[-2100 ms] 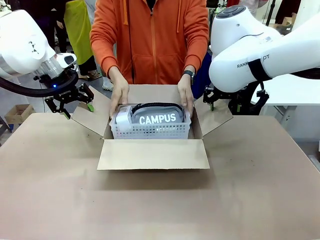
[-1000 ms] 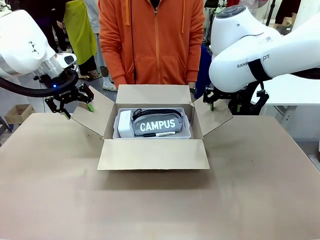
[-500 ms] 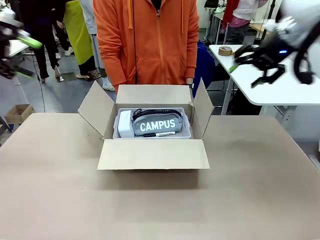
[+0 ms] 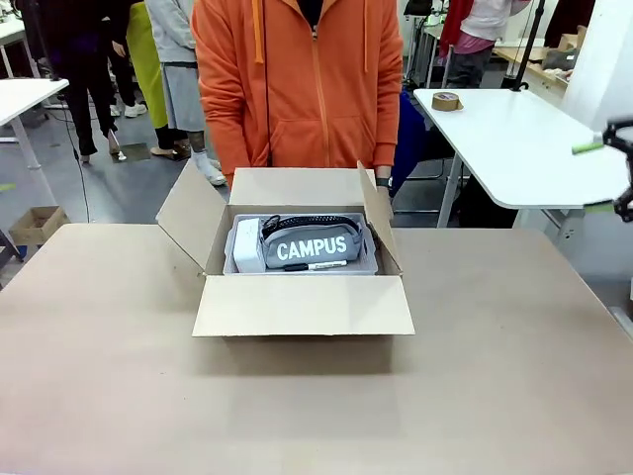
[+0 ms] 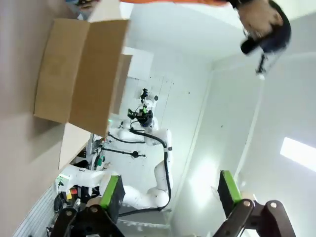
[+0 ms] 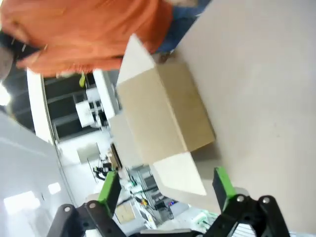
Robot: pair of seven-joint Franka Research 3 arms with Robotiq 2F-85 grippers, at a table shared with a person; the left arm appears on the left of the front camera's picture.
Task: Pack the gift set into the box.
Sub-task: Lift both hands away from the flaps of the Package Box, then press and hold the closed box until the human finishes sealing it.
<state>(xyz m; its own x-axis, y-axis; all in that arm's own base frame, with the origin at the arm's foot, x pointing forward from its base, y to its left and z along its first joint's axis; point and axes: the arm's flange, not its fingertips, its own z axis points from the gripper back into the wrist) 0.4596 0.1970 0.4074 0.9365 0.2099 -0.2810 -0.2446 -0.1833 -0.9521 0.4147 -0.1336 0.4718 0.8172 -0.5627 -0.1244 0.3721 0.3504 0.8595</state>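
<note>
Front view, basket (image 4: pixel 297 270) holding pouch (image 4: pixel 309 244) inside box (image 4: pixel 302 305), left gripper (image 5: pixel 169 190) and right gripper (image 6: pixel 166 185) spread

**Bright, even room light; wrist views soft and glaring**

Overhead light fills the front view evenly, and it is sharp: the white letters on the pouch (image 4: pixel 312 247) read cleanly. The box (image 4: pixel 302 307) throws a soft shadow onto the table (image 4: pixel 109 376) below its near flap. At the right edge the right gripper (image 4: pixel 593 176) is only slightly soft. In the left wrist view a ceiling light (image 5: pixel 298 153) glares and the pale walls wash out. The right wrist view is soft all over, with the orange top (image 6: pixel 89 29) blurred.
</note>
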